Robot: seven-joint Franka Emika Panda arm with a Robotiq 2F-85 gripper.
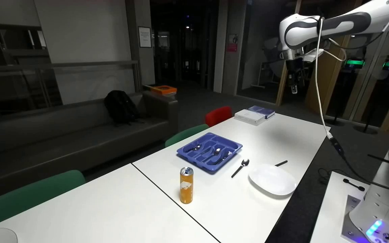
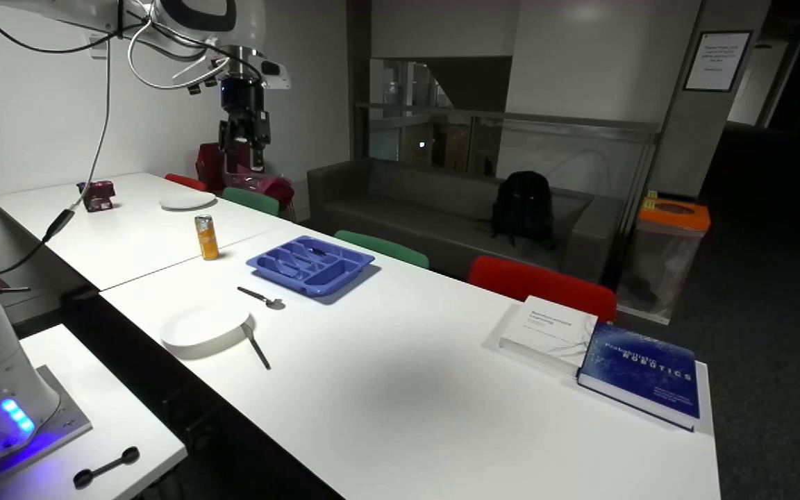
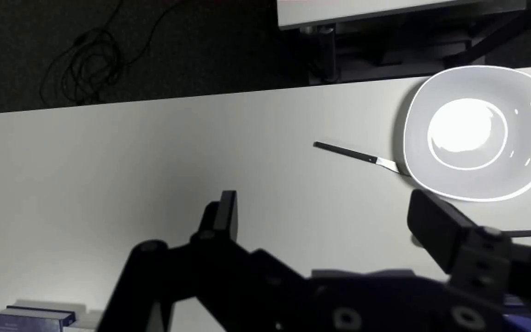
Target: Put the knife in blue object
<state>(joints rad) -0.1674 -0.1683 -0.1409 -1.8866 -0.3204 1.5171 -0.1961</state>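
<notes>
Fingers (image 3: 228, 216) spread wide, raised well above the white tabletop (image 2: 428, 417) in both exterior views; tabletop shows between the tips in the wrist view. Table knife (image 3: 346, 152) lying on the tabletop, outside the blue cutlery tray (image 2: 327, 273): dark handle pointing away from the rounded-square white bowl (image 3: 470, 180), silver blade running to the bowl's edge; touching or just tucked under the rim, can't tell. Tray sits on the same tabletop, cutlery (image 1: 217, 151) in several compartments. Loose spoon (image 1: 244, 162) between tray and bowl, apart from both. Orange drink can (image 1: 186, 189) upright, near the tray. White book (image 2: 549, 326) and blue "Probabilistic Robotics" book (image 2: 639, 375) lying flat, side by side at the tabletop's end, well apart from the tray.
</notes>
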